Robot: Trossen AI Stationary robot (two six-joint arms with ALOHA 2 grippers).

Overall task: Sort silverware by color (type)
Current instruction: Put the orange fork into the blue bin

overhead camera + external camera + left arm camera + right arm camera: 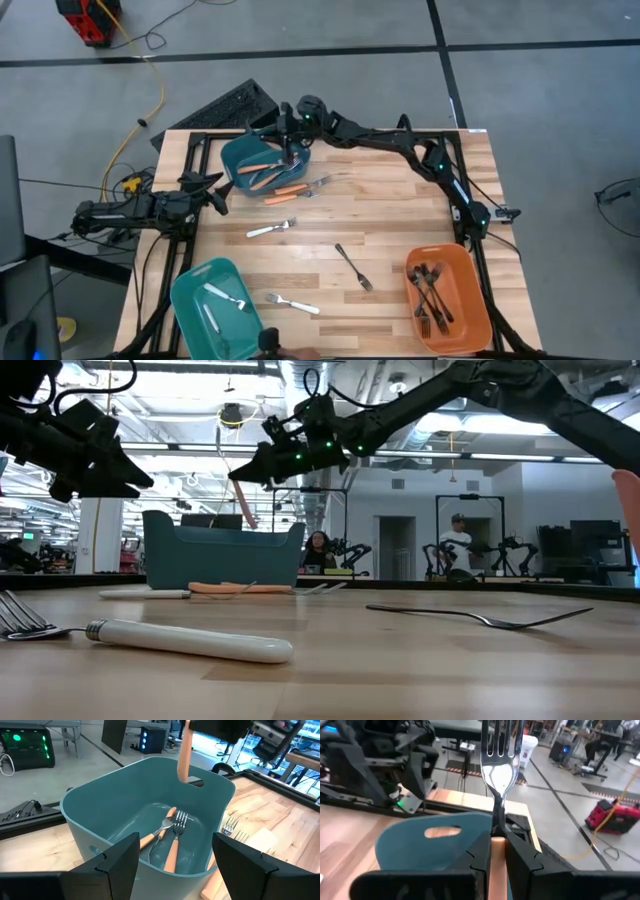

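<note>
Fork (498, 775) feels light, stiff and slick; my right gripper (497, 851) pinches its orange handle over the teal bin (245, 155).

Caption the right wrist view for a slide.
Right gripper holds an orange-handled fork upright over the teal bin.

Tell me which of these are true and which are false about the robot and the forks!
1. The right gripper holds an orange-handled fork. True.
2. That fork hangs over the orange bin. False: it hangs over the far teal bin.
3. The orange bin holds black forks. True.
4. The left gripper is carrying a fork. False: it is open and empty, beside the far teal bin.
5. A black fork lies on the table. True.
</note>
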